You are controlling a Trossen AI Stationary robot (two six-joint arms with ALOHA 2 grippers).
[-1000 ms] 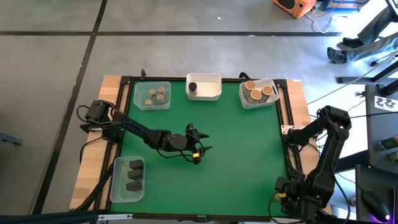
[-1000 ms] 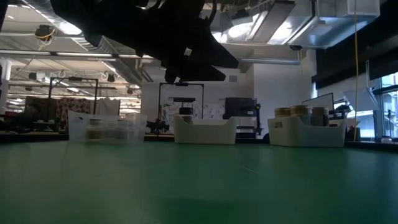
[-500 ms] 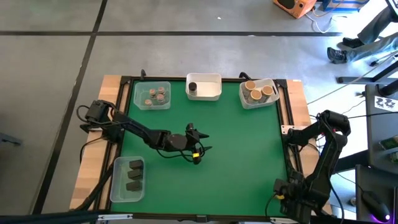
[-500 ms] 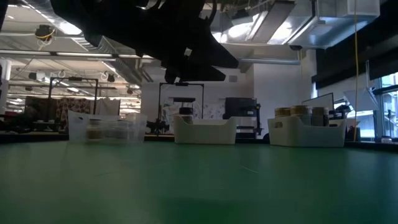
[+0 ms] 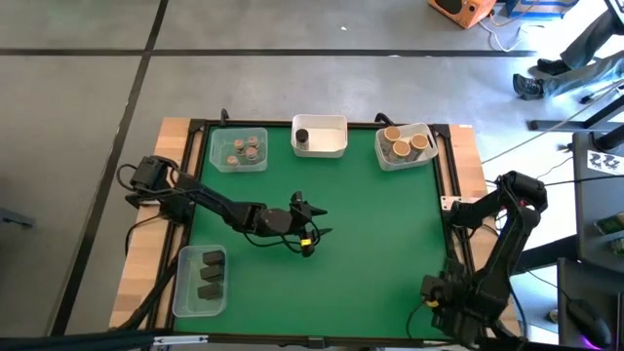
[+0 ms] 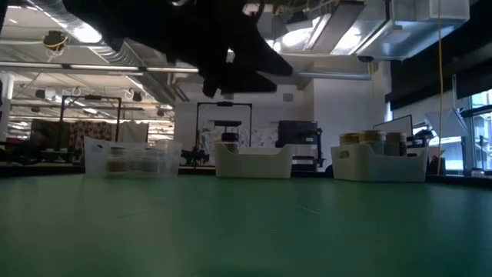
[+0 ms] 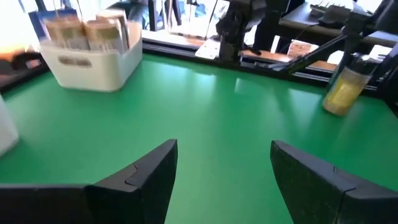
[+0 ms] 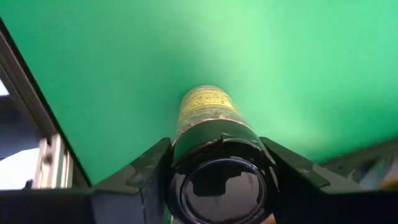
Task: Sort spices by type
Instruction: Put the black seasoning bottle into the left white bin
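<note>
A spice jar [image 8: 205, 106] with a yellow label and a dark lid stands upright on the green mat near the table's near right corner; the left wrist view also shows this jar [image 7: 344, 90]. My right gripper [image 8: 217, 168] is over it, pointing down and shut on its lid; in the high view my right gripper [image 5: 432, 291] hides the jar. My left gripper [image 5: 310, 229] hovers open over the mat's middle, nothing between its fingers [image 7: 155, 168]. The other spices sit sorted in tubs. My right gripper pinches the jar's dark lid [image 8: 217, 146] between its two fingers [image 8: 152, 165], one on each side. The fingers come from above, pointing down. The jar stands upright with its base on the mat.
Along the far edge stand a clear tub [image 5: 240, 150] of grey-brown-lidded jars, a white tub [image 5: 330, 142] with one dark cylinder [image 5: 302, 136], and a tub [image 5: 402, 155] of tan-lidded jars. A clear tub [image 5: 185, 292] of dark blocks stands near left. The mat's middle [image 5: 380, 224] is bare.
My right arm has bent lower and its gripper has gone a little toward the table's left, over the near right corner. My left arm has kept still.
</note>
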